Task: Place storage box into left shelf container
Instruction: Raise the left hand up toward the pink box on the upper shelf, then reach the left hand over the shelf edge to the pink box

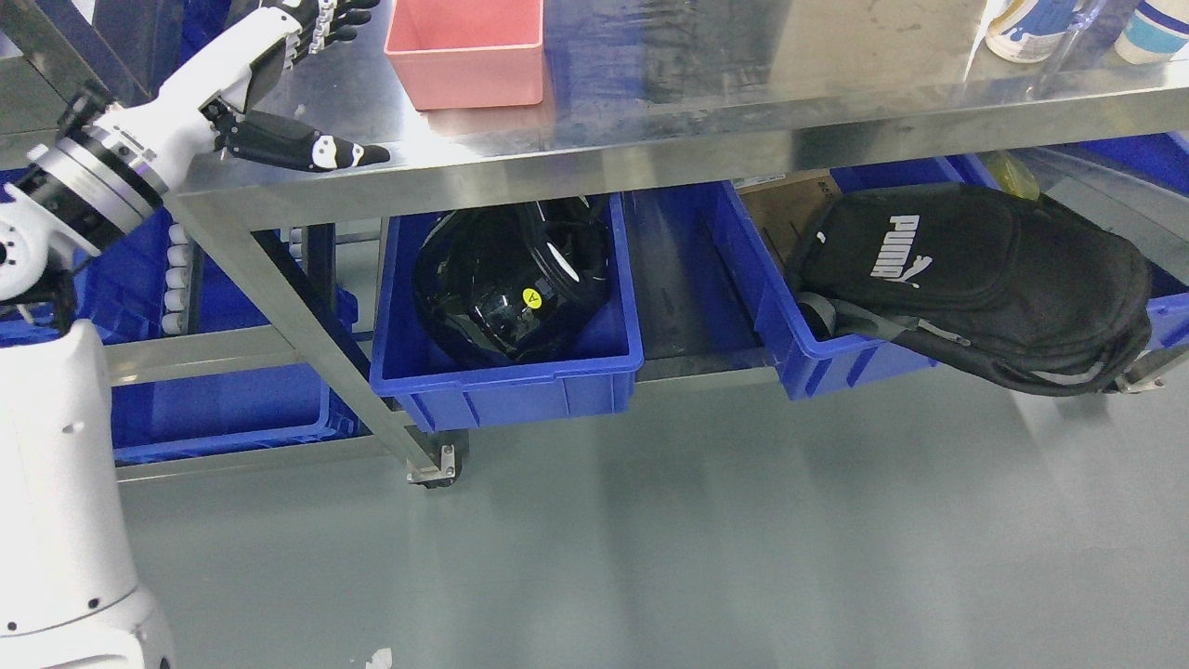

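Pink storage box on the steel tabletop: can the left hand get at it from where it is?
Probably yes. The left hand hovers open over the tabletop just left of the pink storage box, and nothing stands between them.

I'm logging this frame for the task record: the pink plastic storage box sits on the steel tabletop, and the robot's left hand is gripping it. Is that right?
Not quite. The pink plastic storage box does sit on the stainless steel tabletop, but the left hand is not gripping it: the head view shows the hand beside the box, its fingers spread and holding nothing.
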### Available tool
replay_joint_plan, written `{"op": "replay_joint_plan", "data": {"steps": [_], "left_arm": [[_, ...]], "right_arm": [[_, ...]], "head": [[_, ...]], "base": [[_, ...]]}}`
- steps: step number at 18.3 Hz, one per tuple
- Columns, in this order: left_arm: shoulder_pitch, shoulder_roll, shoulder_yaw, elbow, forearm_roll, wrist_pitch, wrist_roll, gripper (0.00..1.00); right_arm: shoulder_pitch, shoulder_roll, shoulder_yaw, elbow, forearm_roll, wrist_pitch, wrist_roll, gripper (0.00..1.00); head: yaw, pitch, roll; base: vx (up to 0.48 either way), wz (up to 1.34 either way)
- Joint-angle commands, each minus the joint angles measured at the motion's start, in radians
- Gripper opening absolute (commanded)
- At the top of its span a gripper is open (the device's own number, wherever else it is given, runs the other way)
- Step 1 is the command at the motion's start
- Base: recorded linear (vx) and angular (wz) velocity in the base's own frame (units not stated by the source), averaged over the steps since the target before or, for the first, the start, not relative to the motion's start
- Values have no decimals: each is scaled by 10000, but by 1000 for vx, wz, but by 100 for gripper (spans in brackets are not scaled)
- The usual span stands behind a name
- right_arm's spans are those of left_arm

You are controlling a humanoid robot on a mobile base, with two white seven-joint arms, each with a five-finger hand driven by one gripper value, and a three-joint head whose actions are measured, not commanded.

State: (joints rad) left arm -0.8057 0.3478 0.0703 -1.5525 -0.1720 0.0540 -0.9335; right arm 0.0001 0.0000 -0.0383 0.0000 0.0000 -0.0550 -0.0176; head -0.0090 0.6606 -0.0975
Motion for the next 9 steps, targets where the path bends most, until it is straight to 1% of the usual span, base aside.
{"op": "replay_joint_plan", "data": {"steps": [1,4,7,9], "left_arm": [[-1696,1248,-2096,1257,-902,165,-865,93],[-2006,1094,-2650,1779,-1315,364,-1019,94],[-2052,1064,-2880,2132,-1914,365,-1692,94],[-2067,972,-3140,2514,-2022,365,-1694,94]], "right_arm": [[-185,-175,0,-175,0,-2,-8,99],[-185,-175,0,-175,0,-2,-8,99],[-185,-175,0,-175,0,-2,-8,99],[-185,-175,0,-175,0,-2,-8,99]], "head": [[0,0,0],[0,0,0],[0,0,0],[0,0,0]], "base": [[0,0],[0,0],[0,0],[0,0]]}}
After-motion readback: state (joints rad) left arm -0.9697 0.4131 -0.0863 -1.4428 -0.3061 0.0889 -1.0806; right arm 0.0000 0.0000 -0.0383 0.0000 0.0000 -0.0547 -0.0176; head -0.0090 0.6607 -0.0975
